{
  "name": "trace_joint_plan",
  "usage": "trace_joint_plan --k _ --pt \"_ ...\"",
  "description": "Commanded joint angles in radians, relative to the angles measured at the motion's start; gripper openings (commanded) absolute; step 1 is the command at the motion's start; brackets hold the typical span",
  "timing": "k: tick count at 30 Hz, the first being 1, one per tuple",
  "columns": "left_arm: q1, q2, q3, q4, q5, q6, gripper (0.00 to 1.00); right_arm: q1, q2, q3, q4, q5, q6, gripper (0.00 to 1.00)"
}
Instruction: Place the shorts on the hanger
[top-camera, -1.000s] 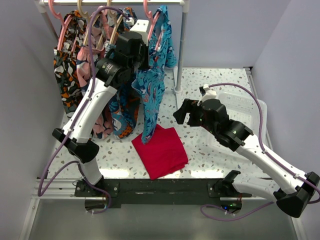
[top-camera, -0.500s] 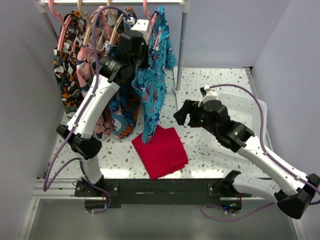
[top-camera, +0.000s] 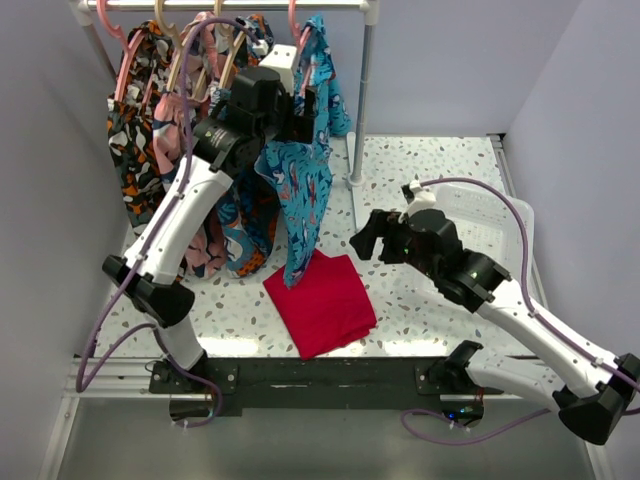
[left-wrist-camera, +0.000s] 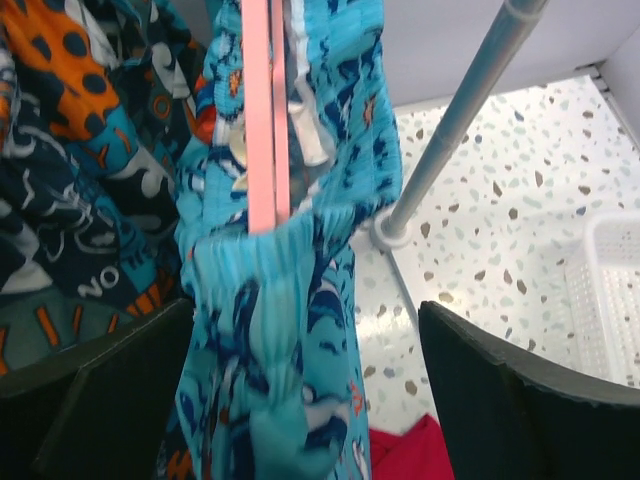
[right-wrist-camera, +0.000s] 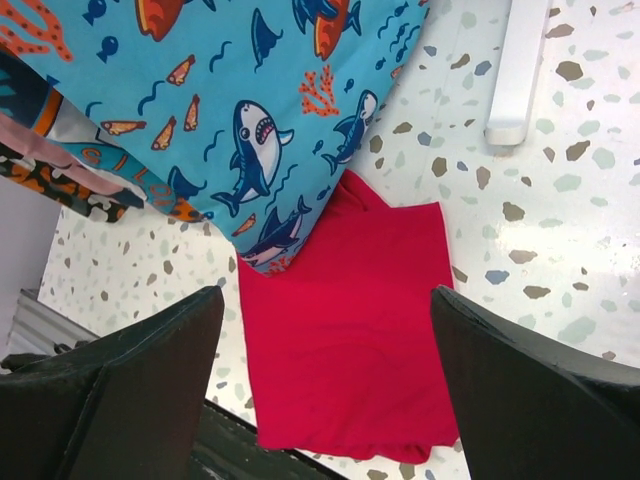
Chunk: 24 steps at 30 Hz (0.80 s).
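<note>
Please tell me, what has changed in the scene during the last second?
The left gripper opened and let go of the hanger, which hangs on the rail with the shorts on it. The right gripper, open, drew slightly back toward its base. The red cloth stayed in place.

The shorts (left-wrist-camera: 270, 300) are matt printed cloth, the hanger (left-wrist-camera: 258, 120) smooth pink plastic, and the surface (left-wrist-camera: 500, 220) polished speckled stone.

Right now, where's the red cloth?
Top view: the red cloth lies flat on the table, front centre, its far corner beneath the hem of the hanging shorts; the white basket sits off to its right.
</note>
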Motion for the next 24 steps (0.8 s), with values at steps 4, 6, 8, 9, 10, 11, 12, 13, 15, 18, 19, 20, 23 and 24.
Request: trace_joint_plan --k 4,6,8,9,10,11,12,13,15,18,19,20,23,24 --pt "0.001 -0.255 -0.226 0.052 0.005 -0.003 1.0 -0.003 -0.063 -0.043 0.027 -0.018 -0.006 0.9" --pt "-0.005 -0.307 -0.315 0.068 -0.001 -0.003 1.0 -0.003 -0.071 -0.049 0.035 -0.018 -0.009 0.91" --pt "-0.01 -0.379 -0.376 0.082 -0.01 -0.003 1.0 -0.003 -0.077 -0.055 0.042 -0.017 -0.009 0.91" --pt "-0.017 -0.401 -0.393 0.083 -0.012 -0.002 1.0 -0.003 -0.08 -0.06 0.041 -0.014 -0.012 0.92" --pt "-0.025 -0.438 -0.407 0.082 -0.012 0.0 1.0 -0.003 -0.082 -0.063 0.042 -0.012 -0.013 0.92" --pt "-0.034 -0.453 -0.435 0.077 -0.012 0.003 1.0 -0.003 -0.083 -0.066 0.042 -0.008 -0.015 0.93" --pt "-0.063 -0.468 -0.45 0.066 -0.015 0.003 1.0 -0.001 -0.085 -0.073 0.042 -0.005 -0.013 0.93" --pt "-0.085 -0.49 -0.469 0.06 -0.024 0.0 1.0 -0.003 -0.086 -0.078 0.045 -0.003 -0.013 0.93" --pt "-0.181 -0.507 -0.536 0.039 -0.123 -0.028 1.0 -0.003 -0.096 -0.095 0.052 0.005 -0.009 0.94" --pt "-0.269 -0.565 -0.689 0.058 -0.17 -0.095 1.0 -0.003 -0.114 -0.128 0.07 0.006 0.007 0.94" --pt "-0.287 -0.609 -0.737 0.09 -0.176 -0.115 1.0 -0.001 -0.12 -0.138 0.076 0.006 0.011 0.94" --pt "-0.309 -0.633 -0.831 0.113 -0.167 -0.133 1.0 -0.003 -0.132 -0.145 0.081 0.008 0.014 0.94" --pt "-0.41 -0.677 -0.982 0.16 -0.181 -0.201 1.0 -0.003 -0.149 -0.185 0.098 0.021 0.028 0.95" --pt "-0.46 -0.679 -1.019 0.192 -0.178 -0.224 1.0 -0.003 -0.155 -0.204 0.102 0.026 0.031 0.95"
